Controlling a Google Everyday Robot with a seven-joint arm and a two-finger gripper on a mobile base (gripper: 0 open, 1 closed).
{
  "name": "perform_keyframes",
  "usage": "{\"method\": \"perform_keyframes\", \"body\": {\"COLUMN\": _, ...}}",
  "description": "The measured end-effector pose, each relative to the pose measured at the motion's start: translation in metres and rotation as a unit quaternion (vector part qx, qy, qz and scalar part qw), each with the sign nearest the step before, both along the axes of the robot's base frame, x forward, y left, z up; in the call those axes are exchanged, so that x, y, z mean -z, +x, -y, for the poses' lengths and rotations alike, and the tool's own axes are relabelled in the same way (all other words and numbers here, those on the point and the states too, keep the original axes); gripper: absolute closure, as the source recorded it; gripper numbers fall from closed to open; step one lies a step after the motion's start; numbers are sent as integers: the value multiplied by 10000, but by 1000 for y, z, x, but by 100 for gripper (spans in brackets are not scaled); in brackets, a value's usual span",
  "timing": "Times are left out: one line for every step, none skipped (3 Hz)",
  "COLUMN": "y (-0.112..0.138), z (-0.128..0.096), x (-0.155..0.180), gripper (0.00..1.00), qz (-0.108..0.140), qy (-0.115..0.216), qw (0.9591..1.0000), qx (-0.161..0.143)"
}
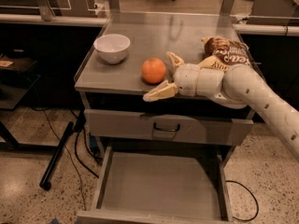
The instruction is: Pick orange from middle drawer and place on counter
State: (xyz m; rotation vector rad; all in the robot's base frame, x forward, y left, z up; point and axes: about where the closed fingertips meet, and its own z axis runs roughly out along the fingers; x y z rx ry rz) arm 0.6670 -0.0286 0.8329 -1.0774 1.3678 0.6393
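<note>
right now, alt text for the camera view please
A small glossy orange fruit sits on the dull grey steel counter, the white end effector open beside it. A white bowl and brown snack bag share the counter; the grey metal drawer below is open.

Dim, warm light falls from above onto the counter (pixel 140 31), leaving a pale sheen toward its far end, while the space beneath it sinks to near black. The orange (pixel 153 70) has a short dark shadow at its base. The pale gripper (pixel 159 76), fingers spread around the orange's right side at the counter's front edge, catches the light brightly.
</note>
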Motion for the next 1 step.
{"method": "perform_keyframes", "body": {"y": 0, "z": 0, "x": 0, "gripper": 0, "qz": 0, "qy": 0, "qw": 10000, "qx": 0}}
